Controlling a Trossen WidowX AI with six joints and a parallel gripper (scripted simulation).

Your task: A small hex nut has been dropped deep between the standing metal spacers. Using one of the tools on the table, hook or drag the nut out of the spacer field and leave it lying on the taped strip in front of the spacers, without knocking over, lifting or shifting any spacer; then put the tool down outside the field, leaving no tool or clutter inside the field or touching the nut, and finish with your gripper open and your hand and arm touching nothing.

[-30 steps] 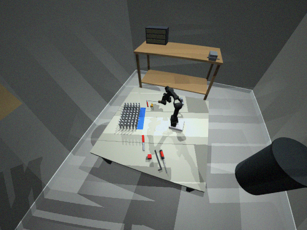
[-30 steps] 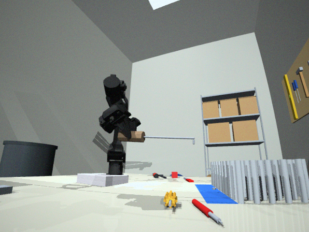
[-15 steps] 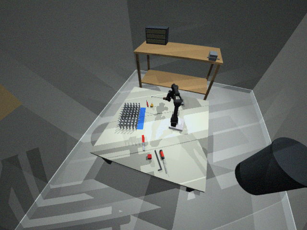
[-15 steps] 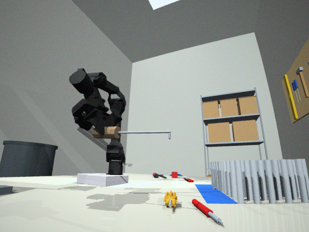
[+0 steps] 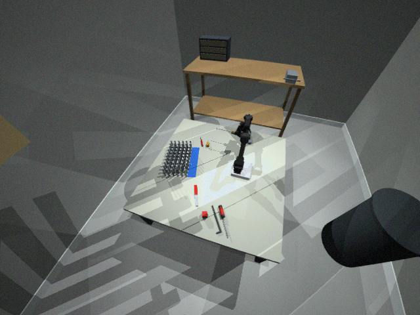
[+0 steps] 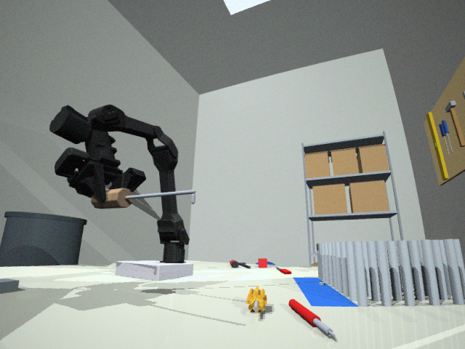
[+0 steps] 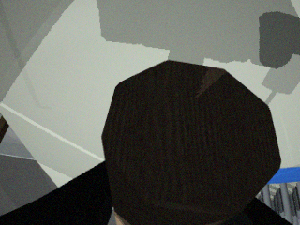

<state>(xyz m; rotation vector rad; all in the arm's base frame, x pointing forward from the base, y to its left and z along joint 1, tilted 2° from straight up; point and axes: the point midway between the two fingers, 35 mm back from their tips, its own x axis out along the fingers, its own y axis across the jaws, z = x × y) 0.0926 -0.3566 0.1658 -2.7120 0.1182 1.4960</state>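
Note:
My gripper (image 5: 236,131) (image 6: 108,194) is shut on the wooden handle (image 6: 123,197) (image 7: 192,141) of a hook tool, high above the table and away from the spacers. The tool's thin grey shaft (image 5: 224,130) (image 6: 161,194) points sideways, its short hooked tip bent down. A small grey nut (image 5: 190,164) (image 6: 322,283) appears to lie on the blue taped strip (image 5: 194,154) (image 6: 319,294) (image 7: 287,175), near the spacers. The grey metal spacers (image 5: 178,157) (image 6: 400,270) (image 7: 286,199) stand upright in rows behind the strip. The handle's end hides most of the fingers in the wrist view.
A yellow knobbed item (image 5: 207,144) (image 6: 256,299) and a red-handled tool (image 5: 201,142) (image 6: 304,311) lie beside the field. A red-and-white tool (image 5: 195,190), a red cube (image 5: 204,214) (image 6: 262,262), a dark bent bar (image 5: 215,217) and a red-black handled tool (image 5: 221,210) lie farther along the table.

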